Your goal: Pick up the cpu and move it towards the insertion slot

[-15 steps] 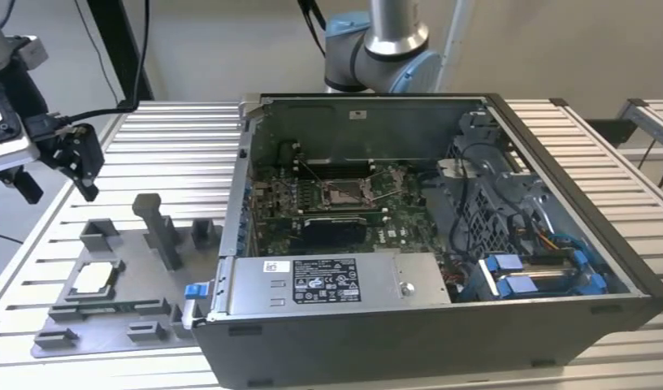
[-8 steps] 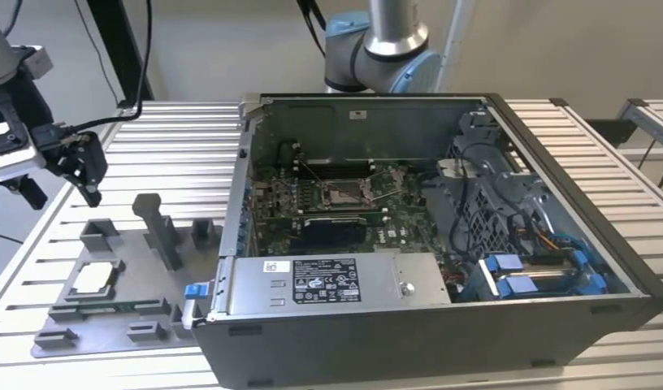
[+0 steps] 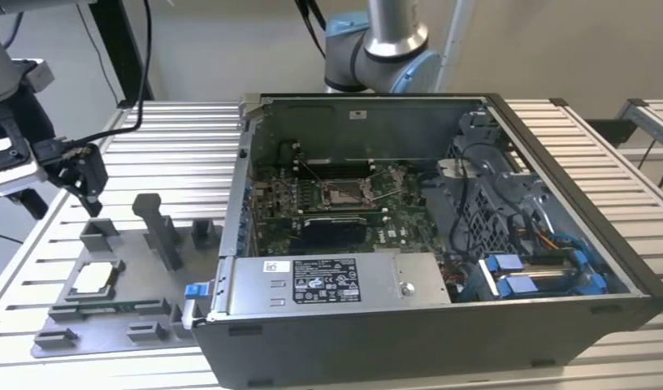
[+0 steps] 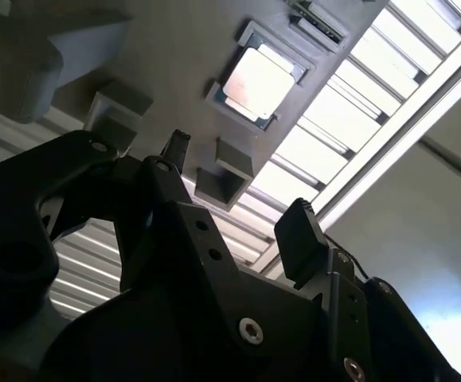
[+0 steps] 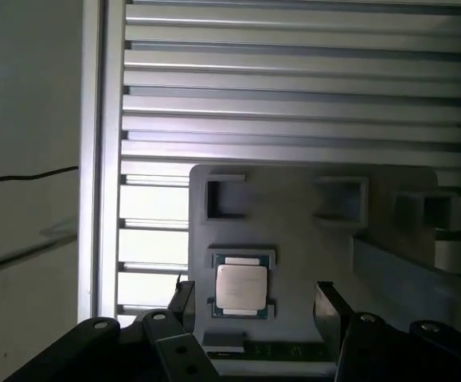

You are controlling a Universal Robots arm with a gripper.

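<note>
1. Gripper [image 5: 255,304] hangs with 2 fingers [image 5: 184,301] spread, holding nothing; the chip [image 5: 240,288] lies flat in its tray [image 5: 310,247] recess between them, edges clear of both.
2. Socket [image 3: 343,192] sits well away from the fingers, inside the open computer case [image 3: 418,341].

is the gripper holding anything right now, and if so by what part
Nothing is held. The gripper is open and empty, hovering over the cpu, which lies flat in its recess on the grey fixture plate.
</note>
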